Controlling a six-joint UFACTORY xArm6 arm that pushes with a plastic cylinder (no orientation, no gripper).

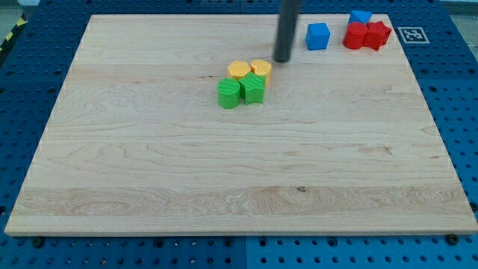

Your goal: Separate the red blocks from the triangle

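Two red blocks sit together at the view's top right: a rounded red block [355, 36] and a red star [378, 34] touching it on its right. A blue triangle block [361, 17] lies just above them, touching the red pair. A blue cube [318, 36] stands apart to their left. My tip [282, 59] rests on the board left of the blue cube, just to the right of the yellow blocks and well left of the red blocks.
Near the board's upper middle is a cluster: two yellow blocks [238, 71] [261, 69] above a green cylinder [228, 93] and a green block [253, 89]. The wooden board [239, 187] lies on a blue pegboard; a fiducial tag [411, 33] sits off its top right corner.
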